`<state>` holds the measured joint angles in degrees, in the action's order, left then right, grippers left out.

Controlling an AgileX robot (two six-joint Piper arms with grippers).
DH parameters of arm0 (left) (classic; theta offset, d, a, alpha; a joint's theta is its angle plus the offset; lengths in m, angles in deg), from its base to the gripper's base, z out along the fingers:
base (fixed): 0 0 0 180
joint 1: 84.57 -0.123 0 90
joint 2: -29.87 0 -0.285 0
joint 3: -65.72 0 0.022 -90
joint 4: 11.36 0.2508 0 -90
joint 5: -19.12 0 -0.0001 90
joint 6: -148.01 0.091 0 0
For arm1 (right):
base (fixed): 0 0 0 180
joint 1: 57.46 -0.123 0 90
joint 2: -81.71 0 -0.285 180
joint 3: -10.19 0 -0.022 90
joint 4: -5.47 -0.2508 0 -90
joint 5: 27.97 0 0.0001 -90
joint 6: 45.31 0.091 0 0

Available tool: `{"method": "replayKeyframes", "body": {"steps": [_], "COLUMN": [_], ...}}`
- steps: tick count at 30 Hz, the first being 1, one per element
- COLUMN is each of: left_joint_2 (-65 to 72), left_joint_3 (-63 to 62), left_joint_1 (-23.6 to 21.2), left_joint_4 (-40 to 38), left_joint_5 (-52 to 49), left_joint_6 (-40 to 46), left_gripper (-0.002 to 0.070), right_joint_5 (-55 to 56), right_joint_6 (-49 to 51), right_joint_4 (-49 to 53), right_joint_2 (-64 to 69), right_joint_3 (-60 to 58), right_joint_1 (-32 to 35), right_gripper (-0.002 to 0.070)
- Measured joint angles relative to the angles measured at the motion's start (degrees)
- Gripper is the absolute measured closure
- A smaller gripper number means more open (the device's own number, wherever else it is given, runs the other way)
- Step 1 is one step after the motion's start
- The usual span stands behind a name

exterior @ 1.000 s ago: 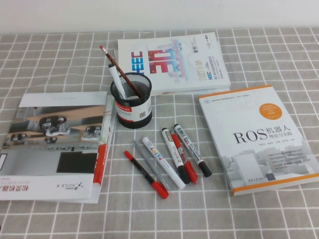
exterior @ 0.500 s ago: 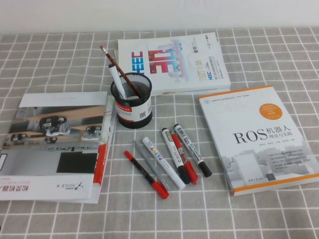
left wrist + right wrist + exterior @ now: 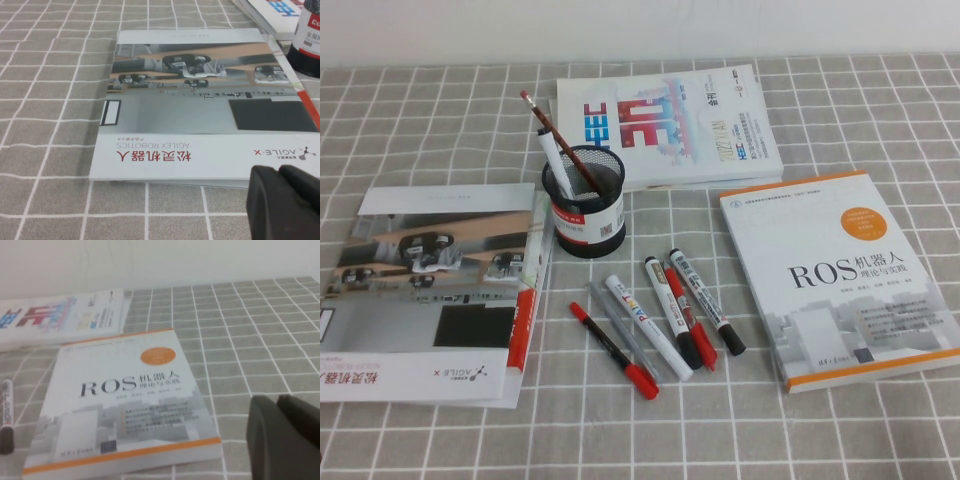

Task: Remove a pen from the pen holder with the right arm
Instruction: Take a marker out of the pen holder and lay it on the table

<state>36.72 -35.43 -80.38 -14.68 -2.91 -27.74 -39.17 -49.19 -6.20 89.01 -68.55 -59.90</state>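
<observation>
A black mesh pen holder [image 3: 583, 200] stands upright in the middle of the table, holding a white marker [image 3: 554, 160] and a thin brown pen [image 3: 548, 122] with a red end. Neither arm shows in the high view. In the right wrist view my right gripper [image 3: 276, 400] is shut and empty, low over the checked cloth beside the ROS book [image 3: 125, 400]. In the left wrist view my left gripper [image 3: 277, 170] is shut and empty near the front edge of the AgileX booklet [image 3: 200, 105]. The holder's base [image 3: 307, 42] shows beyond that booklet.
Several loose pens [image 3: 660, 315] lie in front of the holder. The ROS book [image 3: 840, 275] lies to the right and the AgileX booklet [image 3: 430, 290] to the left. A white magazine [image 3: 665, 125] lies behind the holder. A grey checked cloth [image 3: 440, 120] covers the table.
</observation>
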Motion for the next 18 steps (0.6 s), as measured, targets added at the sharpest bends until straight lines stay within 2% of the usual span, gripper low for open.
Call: {"method": "replayKeyframes", "body": {"steps": [8, 18], "left_joint_2": [0.0, 0.0], "left_joint_3": [0.0, 0.0], "left_joint_1": [0.0, 0.0], "left_joint_4": [0.0, 0.0], "left_joint_5": [0.0, 0.0], "left_joint_6": [0.0, 0.0], "left_gripper": [0.0678, 0.0678], "right_joint_5": [-10.0, -11.4], "right_joint_6": [-0.3, -0.3], "right_joint_4": [3.9, 3.6], "right_joint_2": [0.0, 0.0], "right_joint_3": [0.0, 0.0], "right_joint_1": [0.1, 0.1], "right_gripper": [0.0689, 0.0689]}}
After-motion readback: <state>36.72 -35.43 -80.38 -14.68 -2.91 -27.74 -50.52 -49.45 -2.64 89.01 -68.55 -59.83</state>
